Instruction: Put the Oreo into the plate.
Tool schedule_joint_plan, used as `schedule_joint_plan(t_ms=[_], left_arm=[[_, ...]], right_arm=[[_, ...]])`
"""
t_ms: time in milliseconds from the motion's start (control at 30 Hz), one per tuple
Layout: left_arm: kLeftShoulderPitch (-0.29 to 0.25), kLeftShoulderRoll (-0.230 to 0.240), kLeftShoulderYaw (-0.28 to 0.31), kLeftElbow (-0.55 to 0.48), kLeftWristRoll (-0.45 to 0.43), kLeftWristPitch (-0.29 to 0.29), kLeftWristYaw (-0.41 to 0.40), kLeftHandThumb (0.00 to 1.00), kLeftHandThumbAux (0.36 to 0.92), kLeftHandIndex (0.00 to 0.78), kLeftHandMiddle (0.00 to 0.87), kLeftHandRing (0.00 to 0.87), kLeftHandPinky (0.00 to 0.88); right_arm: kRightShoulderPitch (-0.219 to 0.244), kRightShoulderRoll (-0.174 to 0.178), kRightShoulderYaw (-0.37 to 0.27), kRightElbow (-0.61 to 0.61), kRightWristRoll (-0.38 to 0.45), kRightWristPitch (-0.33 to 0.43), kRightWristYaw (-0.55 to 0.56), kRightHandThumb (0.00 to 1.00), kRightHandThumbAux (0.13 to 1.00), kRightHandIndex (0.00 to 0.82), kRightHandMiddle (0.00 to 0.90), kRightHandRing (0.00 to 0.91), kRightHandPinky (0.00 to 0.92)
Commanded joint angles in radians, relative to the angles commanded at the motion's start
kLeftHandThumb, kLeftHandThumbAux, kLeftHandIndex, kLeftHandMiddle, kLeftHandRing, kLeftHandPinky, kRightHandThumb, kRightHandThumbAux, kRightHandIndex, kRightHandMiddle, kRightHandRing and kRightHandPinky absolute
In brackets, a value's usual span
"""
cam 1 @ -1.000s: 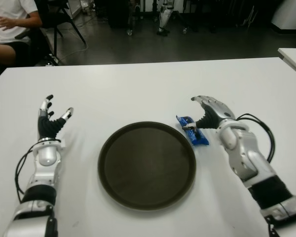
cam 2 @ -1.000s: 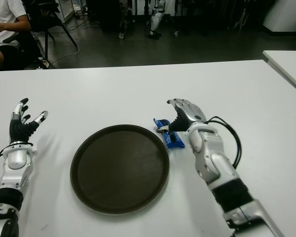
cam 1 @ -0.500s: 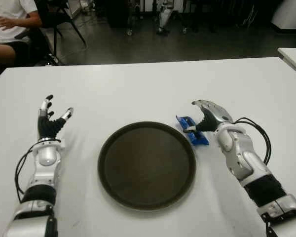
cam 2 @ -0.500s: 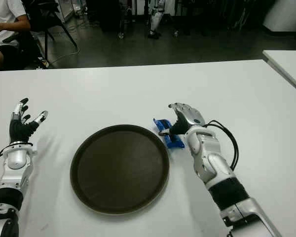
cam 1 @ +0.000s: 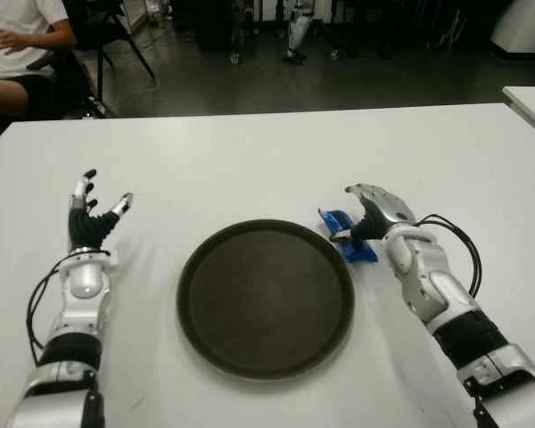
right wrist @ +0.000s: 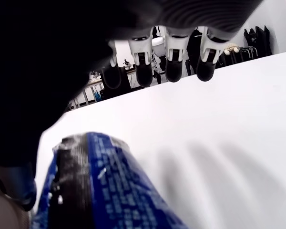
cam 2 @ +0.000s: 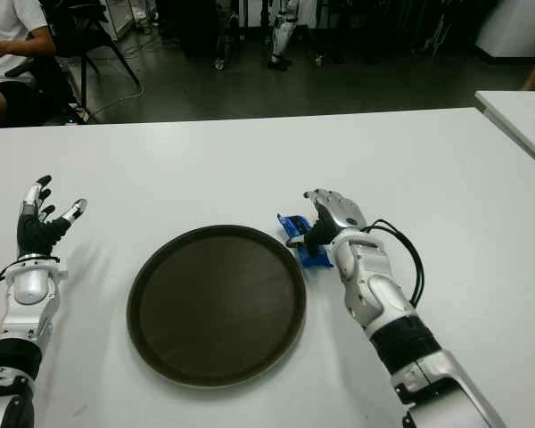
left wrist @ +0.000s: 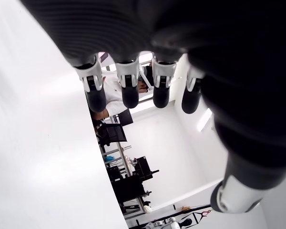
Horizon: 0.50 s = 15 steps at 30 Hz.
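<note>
Just off the plate's right rim, the right robot hand [cam 1: 371, 212] hovered over the Oreo [cam 1: 348, 234], and its four fingers [right wrist: 167, 59] stretched out straight above the packet. The thumb dipped down beside the wrapper, but nothing was clamped; the hand was spread and held nothing. The Oreo itself was a small blue packet with a crinkled, glossy wrapper and a dark band across it, seen up close from the right wrist. It lay flat on the white worktop [cam 1: 267, 160], aslant, one end close to the plate's edge and outside the plate. The plate [cam 1: 265, 297] was a round, dark brown dish with a raised rim, sitting in the middle of the worktop with nothing in it. Over on the far left, well apart from the plate, the left robot hand [cam 1: 91, 217] showed with fingers splayed upward, empty. Beyond the worktop's far left corner, a person [cam 1: 18, 45] in a white shirt sat on a chair.
</note>
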Motion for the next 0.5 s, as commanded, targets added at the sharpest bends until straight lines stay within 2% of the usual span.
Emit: schedule_joint_plan(t_ms=[233,500], left_arm=[[-0.003,-0.004,0.008,0.000,-0.016,0.000,-0.013,0.000,0.728,0.000,0.000,0.000,0.013],[-0.008,-0.002,0.009,0.013,-0.017,0.005,-0.008,0.000,0.724,0.000,0.000,0.002,0.009]], right_arm=[[-0.003,0.004,0.003,0.008,0.000,0.002,-0.007,0.000,0.601,0.000,0.000,0.000,0.000],[-0.006,0.006,0.008,0.005,-0.003,0.018,-0.003,0.000,0.593,0.000,0.000,0.000,0.000]])
